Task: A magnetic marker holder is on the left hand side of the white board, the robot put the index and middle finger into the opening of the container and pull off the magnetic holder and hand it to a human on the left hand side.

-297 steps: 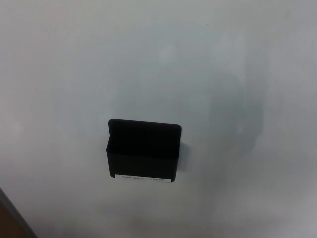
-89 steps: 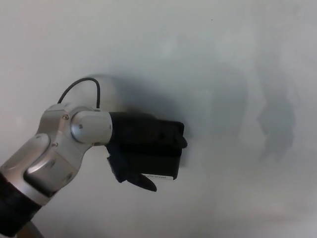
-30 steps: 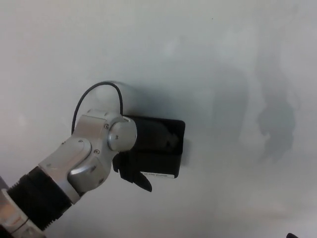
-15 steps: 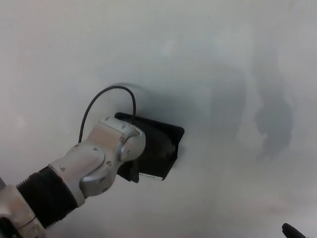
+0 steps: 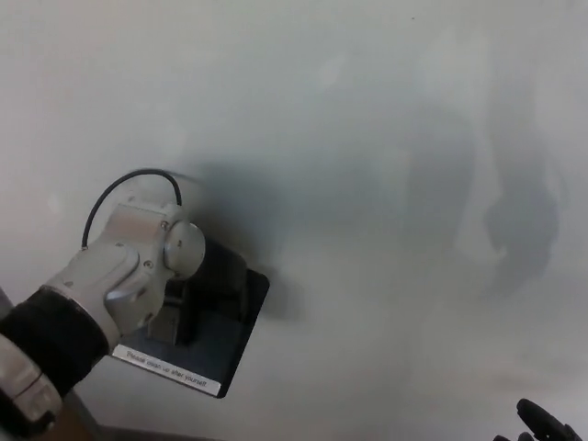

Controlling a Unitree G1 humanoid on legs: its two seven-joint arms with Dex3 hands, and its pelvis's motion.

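**Inspector A:** Count, please.

**Inspector B:** One magnetic marker holder (image 5: 207,335), one whiteboard (image 5: 367,138), two robot hands in view. The left hand (image 5: 197,285) is lower left, mostly hidden behind its silver wrist, with one black cable (image 5: 129,179) looping above it. Of the right hand (image 5: 537,425), only dark tips show at the bottom right corner; whether it is open or closed cannot be told.

**Inspector A:** Change since half a second ago?

**Inspector B:** The holder has shifted down and to the left with the left arm, and it is tilted further, its label edge now nearest the camera. The view itself has also shifted slightly.

**Inspector A:** Condition of the holder?

**Inspector B:** Black, box-shaped, open-topped, with a white label strip (image 5: 170,369) carrying small print along its lower edge. It sits low on the left, angled against the whiteboard background.

**Inspector A:** Grip?

**Inspector B:** The left fingers reach into the holder's opening and hold it; the fingers themselves are largely hidden.
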